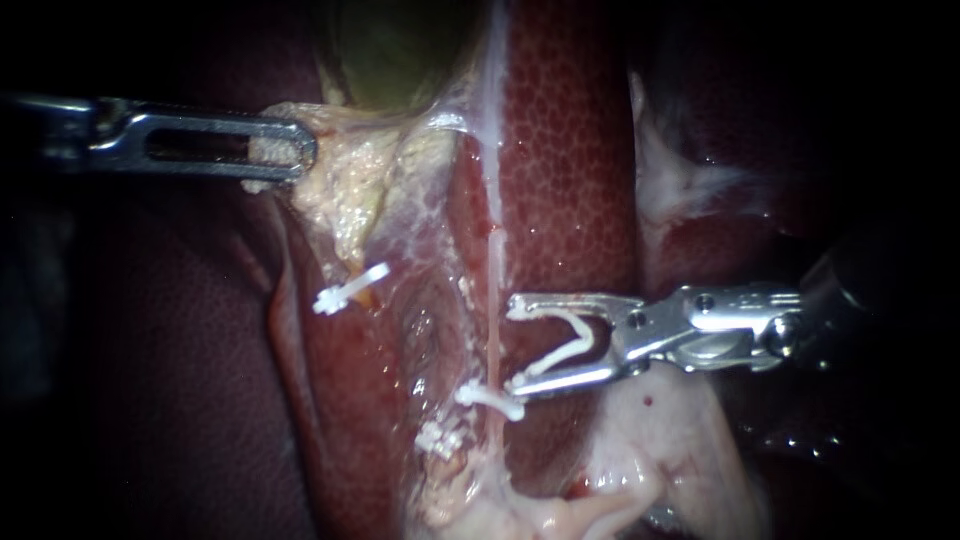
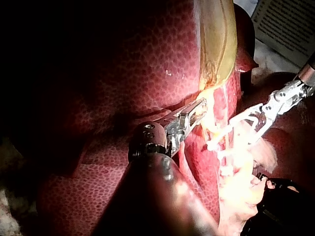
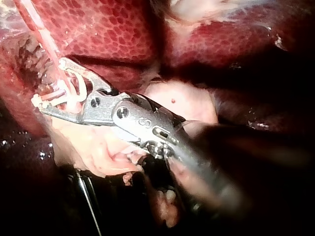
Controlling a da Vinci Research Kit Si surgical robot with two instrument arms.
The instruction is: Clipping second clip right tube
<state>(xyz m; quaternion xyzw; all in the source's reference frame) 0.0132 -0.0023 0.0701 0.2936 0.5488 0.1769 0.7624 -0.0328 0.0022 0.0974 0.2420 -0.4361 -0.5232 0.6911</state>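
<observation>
The right tube (image 1: 494, 300), thin and pink, runs down the liver (image 1: 570, 150). A closed white clip (image 1: 488, 397) sits low on this tube. From the right, my right instrument (image 1: 515, 343) holds an open white clip (image 1: 570, 340) between wide-spread jaws, just above the closed one. Its jaw tips reach the tube's right side; in the right wrist view the tips (image 3: 49, 93) straddle it. Coming from the left, my left instrument (image 1: 280, 150) is shut on pale tissue at the base of the gallbladder (image 1: 400, 50), also seen in the left wrist view (image 2: 194, 114).
Another white clip (image 1: 350, 288) crosses a tube further left, and a third clip (image 1: 440, 440) sits low in frayed pale tissue. Pale fatty tissue (image 1: 640, 470) lies under my right instrument. A printed sheet (image 2: 290, 22) lies beyond the liver (image 2: 123, 73).
</observation>
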